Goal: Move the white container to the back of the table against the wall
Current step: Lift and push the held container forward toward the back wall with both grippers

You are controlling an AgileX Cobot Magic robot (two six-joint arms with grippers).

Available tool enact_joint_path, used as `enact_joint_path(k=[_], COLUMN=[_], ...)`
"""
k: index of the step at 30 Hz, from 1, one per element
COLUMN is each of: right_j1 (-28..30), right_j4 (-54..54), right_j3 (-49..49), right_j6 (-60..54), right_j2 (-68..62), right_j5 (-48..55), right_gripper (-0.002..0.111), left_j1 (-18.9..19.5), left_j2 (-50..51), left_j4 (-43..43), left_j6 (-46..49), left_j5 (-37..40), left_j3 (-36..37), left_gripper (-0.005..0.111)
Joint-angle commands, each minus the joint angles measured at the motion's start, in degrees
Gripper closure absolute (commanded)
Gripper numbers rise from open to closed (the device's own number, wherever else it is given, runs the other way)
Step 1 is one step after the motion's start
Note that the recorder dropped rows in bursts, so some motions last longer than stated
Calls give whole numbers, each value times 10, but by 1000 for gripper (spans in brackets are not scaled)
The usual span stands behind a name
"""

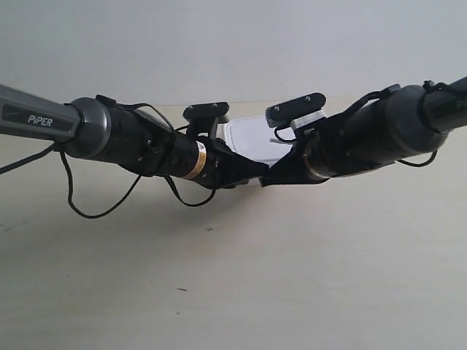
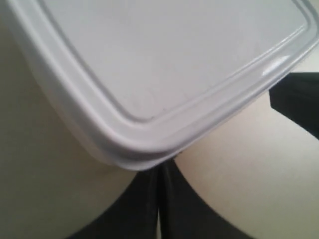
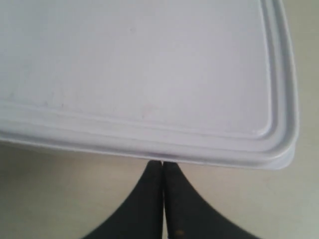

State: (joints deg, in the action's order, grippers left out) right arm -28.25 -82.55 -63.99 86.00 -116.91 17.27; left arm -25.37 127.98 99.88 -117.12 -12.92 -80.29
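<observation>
I count one white container (image 1: 252,140) on the worktop (image 1: 306,277) and two claws, the left claw (image 2: 160,168) and the right claw (image 3: 162,165), each clenched empty with tips at its rim.

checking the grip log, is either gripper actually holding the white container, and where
Nothing is held. The left gripper and right gripper are both shut empty, tips butted against the rim of the white container, the left at a corner.
</observation>
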Motion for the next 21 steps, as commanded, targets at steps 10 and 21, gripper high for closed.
enact_joint_path(k=[10,21], right_j1=[1,4], right_j4=[92,93], right_j3=[-81,-134], right_j6=[-145,-182], right_j2=[-52,-90], right_j5=[24,53], right_gripper=[108,108], left_j1=[9,13], left_j2=[39,67], left_j4=[1,1], left_j6=[-2,-3], left_j5=[-5,-8], left_j3=[-68,-115], left_gripper=[107,107])
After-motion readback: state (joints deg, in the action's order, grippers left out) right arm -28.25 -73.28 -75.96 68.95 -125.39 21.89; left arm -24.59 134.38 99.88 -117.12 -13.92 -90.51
